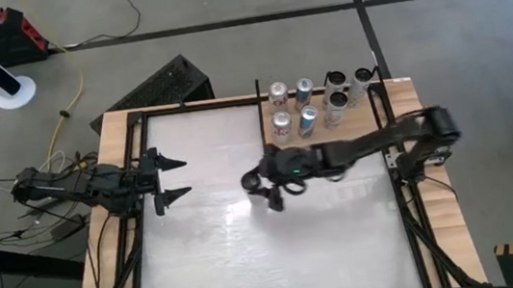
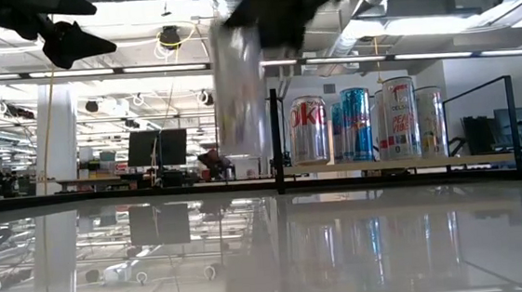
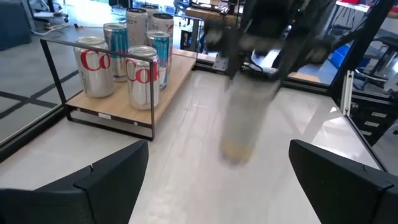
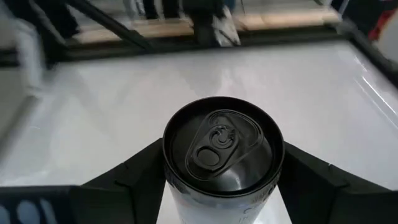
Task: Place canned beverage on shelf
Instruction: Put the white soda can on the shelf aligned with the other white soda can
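Note:
A canned beverage with a black top (image 4: pixel 222 146) and a pale side wall is in my right gripper (image 4: pixel 221 180), above the middle of the white tabletop (image 1: pixel 211 256). It shows blurred in the low view (image 2: pixel 239 101) and in the left wrist view (image 3: pixel 239 118). The light-brown wooden shelf (image 3: pixel 177 74) with black rails lies at the table's far right (image 1: pixel 376 116) and carries several upright cans (image 1: pixel 307 119). My left gripper (image 1: pixel 179 178) is open and empty at the table's left side, pointing toward the can. My right gripper pinches the can's upper side wall (image 4: pixel 171 186), just under the rim, between its two fingers (image 4: pixel 134 177), one on each side. The fingers come from the table's right side. The can stands upright and hangs clear of the tabletop (image 2: pixel 244 171).
The cans on the shelf (image 2: pixel 399 121) stand in rows near its far and left parts. Black frame rails (image 1: pixel 410 214) run along the table's left and right edges. The wide white tabletop lies between the two grippers and the near edge.

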Controlling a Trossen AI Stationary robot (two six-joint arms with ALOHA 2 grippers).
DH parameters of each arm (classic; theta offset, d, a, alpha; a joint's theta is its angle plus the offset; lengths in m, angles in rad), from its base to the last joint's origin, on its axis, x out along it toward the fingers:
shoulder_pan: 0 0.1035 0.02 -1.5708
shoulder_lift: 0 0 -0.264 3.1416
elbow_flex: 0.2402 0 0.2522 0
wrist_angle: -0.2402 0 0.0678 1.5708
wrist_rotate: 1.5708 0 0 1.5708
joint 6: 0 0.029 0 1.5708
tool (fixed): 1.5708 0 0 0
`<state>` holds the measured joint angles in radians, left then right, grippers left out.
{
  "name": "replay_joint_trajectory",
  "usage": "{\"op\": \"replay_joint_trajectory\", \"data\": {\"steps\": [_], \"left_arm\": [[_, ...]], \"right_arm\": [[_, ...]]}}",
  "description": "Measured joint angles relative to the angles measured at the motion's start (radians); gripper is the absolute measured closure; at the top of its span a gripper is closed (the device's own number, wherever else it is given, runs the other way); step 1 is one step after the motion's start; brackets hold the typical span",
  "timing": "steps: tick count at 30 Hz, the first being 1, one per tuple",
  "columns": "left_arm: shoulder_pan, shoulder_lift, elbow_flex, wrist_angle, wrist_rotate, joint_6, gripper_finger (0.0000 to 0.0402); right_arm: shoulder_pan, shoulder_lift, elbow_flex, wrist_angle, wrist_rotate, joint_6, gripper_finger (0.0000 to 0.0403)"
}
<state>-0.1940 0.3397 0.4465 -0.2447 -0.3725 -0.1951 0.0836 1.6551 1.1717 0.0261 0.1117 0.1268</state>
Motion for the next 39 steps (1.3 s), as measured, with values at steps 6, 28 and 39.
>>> {"op": "replay_joint_trajectory", "data": {"steps": [6, 28, 39], "left_arm": [[0.000, 0.000, 0.000, 0.004, 0.000, 0.015, 0.0028], [0.000, 0.000, 0.000, 0.035, -0.060, -0.066, 0.0028], [0.000, 0.000, 0.000, 0.053, -0.111, -0.078, 0.0028]], "right_arm": [[0.103, -0.311, 0.003, -0.390, 0.195, 0.031, 0.0125], [0.070, -1.196, -0.353, -1.020, 0.673, 0.248, 0.0125], [-0.068, -1.339, -0.388, -0.976, 0.625, 0.178, 0.0125]]}}
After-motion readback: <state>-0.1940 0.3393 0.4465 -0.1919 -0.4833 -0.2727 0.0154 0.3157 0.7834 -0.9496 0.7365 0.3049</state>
